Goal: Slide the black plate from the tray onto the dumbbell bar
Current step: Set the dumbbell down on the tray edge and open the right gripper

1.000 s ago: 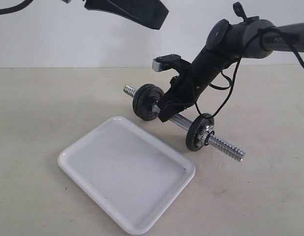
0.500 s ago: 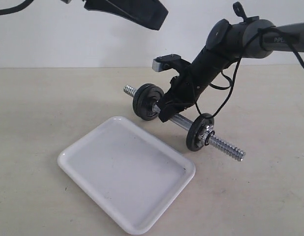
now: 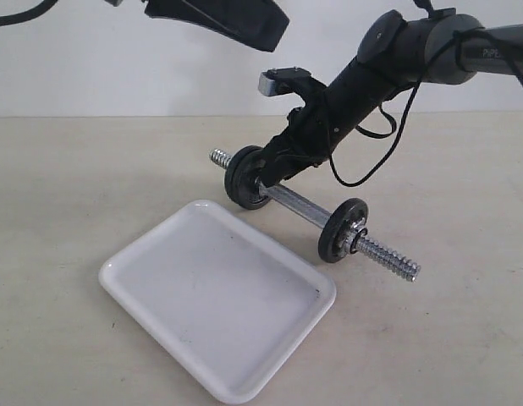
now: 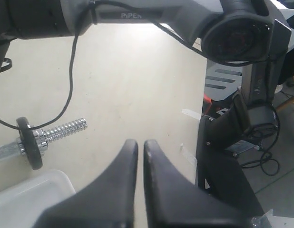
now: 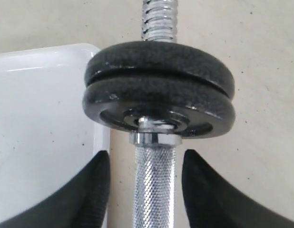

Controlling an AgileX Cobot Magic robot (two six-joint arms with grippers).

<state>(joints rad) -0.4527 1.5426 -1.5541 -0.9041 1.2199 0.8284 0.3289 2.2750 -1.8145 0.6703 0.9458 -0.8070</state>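
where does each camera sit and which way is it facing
Exterior: off the arms, looks down across the table at the tray and dumbbell bar; shows the right arm.
Left wrist: raised, looks past the shut left gripper at the bar's end plate; right arm overhead.
Right wrist: low, looks along the bar, framed by the open right gripper, at two stacked black plates.
Shared: all three show bar and tray.

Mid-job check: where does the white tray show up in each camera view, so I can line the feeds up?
Exterior: the tray fills the lower middle of the picture.
Left wrist: only a corner of the tray shows, at the bottom left edge.
Right wrist: a corner of the tray takes up the left side.
Shared landmark: the dumbbell bar, close beside the tray in all three.
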